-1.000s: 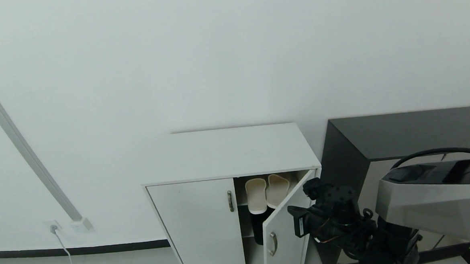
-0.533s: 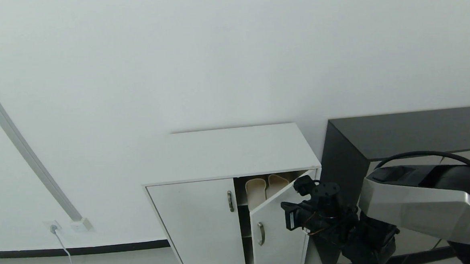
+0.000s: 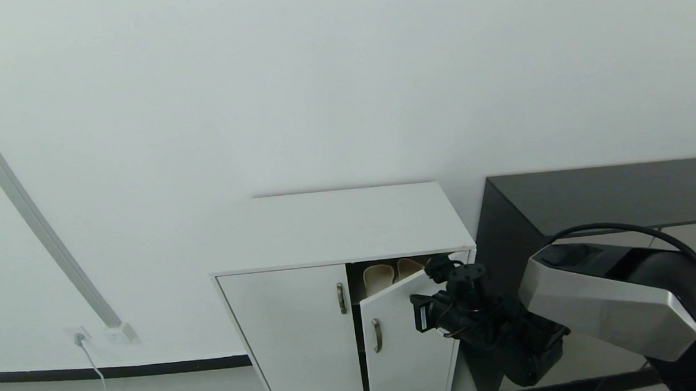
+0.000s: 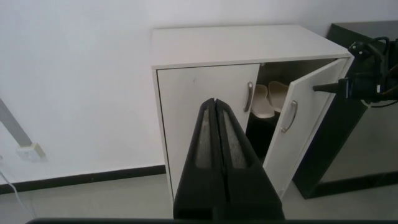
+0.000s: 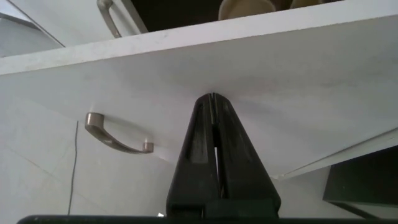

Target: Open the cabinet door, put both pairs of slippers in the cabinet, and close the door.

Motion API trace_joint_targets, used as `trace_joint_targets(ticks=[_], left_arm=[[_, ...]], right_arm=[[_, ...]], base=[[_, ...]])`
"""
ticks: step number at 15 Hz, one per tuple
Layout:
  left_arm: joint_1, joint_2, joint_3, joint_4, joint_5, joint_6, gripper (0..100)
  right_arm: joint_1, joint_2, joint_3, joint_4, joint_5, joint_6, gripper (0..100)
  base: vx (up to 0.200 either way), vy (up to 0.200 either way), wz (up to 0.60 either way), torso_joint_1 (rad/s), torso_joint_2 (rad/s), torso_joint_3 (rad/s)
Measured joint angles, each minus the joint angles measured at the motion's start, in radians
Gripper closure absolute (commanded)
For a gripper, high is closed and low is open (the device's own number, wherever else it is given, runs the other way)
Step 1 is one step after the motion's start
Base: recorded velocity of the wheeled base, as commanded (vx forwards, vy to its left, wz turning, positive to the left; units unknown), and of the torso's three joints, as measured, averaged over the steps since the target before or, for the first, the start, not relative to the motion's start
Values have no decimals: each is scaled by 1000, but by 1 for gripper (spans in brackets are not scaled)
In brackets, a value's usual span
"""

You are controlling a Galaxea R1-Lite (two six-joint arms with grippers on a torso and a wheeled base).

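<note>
The white cabinet [image 3: 349, 225] stands against the wall, its left door [image 3: 290, 335] closed. Its right door [image 3: 412, 341] is ajar, swung most of the way toward closed. A beige pair of slippers [image 3: 388, 274] lies on the top shelf and shows through the gap, as in the left wrist view [image 4: 268, 99]. My right gripper [image 3: 416, 302] is shut, empty, and its tip [image 5: 213, 99] presses on the outer face of the right door [image 5: 280, 62] beside the door's handle [image 5: 118, 134]. My left gripper [image 4: 215, 106] is shut on nothing, held back in front of the left door [image 4: 205, 124].
A dark table [image 3: 610, 193] stands directly right of the cabinet. A wall socket with a white cable [image 3: 80, 339] and a slanted cable duct [image 3: 27, 206] are on the wall to the left. Bare floor [image 4: 93, 199] lies before the cabinet.
My right gripper has moved left against the right door, which has swung further toward closed. The gap has narrowed and less of the slippers shows.
</note>
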Motion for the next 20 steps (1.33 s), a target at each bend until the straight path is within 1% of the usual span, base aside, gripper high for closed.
trace_joint_targets(ticks=[6, 10, 14, 20], left_arm=[[0, 0, 0, 0, 0, 1, 100], [0, 0, 0, 0, 0, 0, 100], [-1, 0, 0, 0, 0, 0, 100], [0, 0, 0, 0, 0, 1, 100]], right_arm=[[-8, 17, -92, 63, -27, -1, 100], [-19, 45, -151, 80, -28, -1, 100], [-27, 67, -217, 134, -29, 0, 100], [-40, 86, -274, 171, -29, -1, 100]], base=[[0, 0, 0, 0, 0, 0], [0, 0, 0, 0, 0, 0], [0, 0, 0, 0, 0, 0], [0, 0, 0, 0, 0, 0]])
